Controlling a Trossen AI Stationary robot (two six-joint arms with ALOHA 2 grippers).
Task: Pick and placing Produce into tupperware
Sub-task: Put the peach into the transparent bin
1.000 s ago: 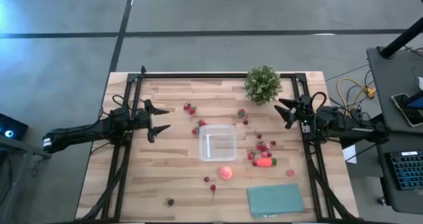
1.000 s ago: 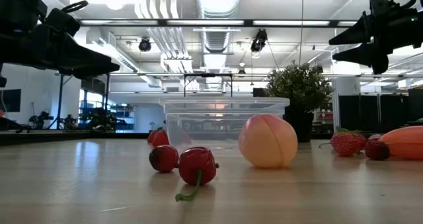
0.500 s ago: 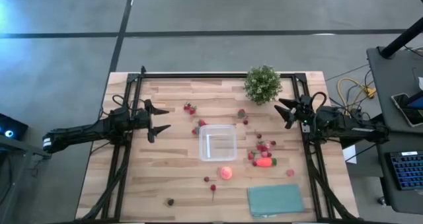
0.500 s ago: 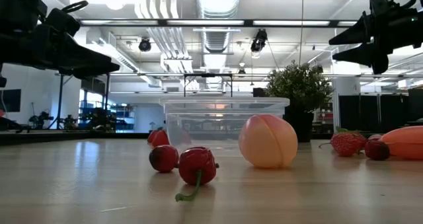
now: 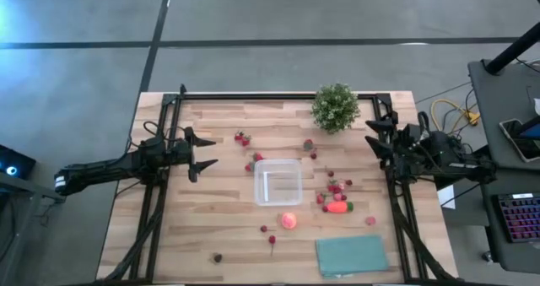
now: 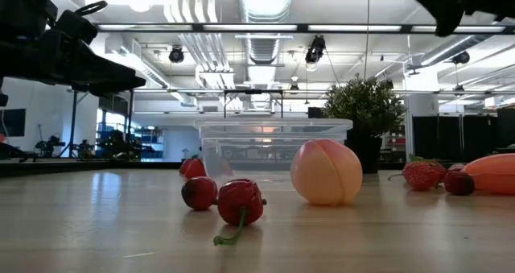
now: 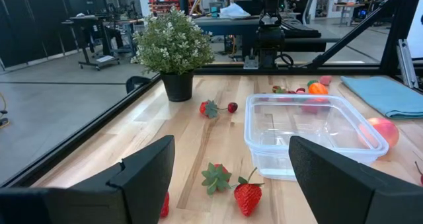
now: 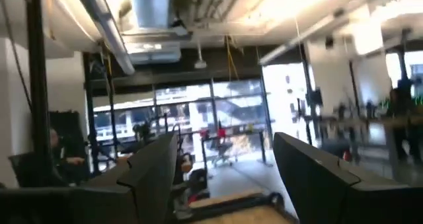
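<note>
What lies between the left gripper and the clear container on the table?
In the high view, a few strawberries lie between the left gripper and the container, close to its corner; the remaining stretch is bare wood.

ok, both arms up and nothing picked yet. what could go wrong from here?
1. The strawberries sit tightly bunched beside the orange-red piece; wide fingers could catch two or scatter them.
2. The peach is round and lies just outside the tupperware; a nudge may roll it away.
3. The tupperware looks light and unsecured; a bump on its rim could shift it.
Right gripper is open near the potted plant, which it could clip.
</note>
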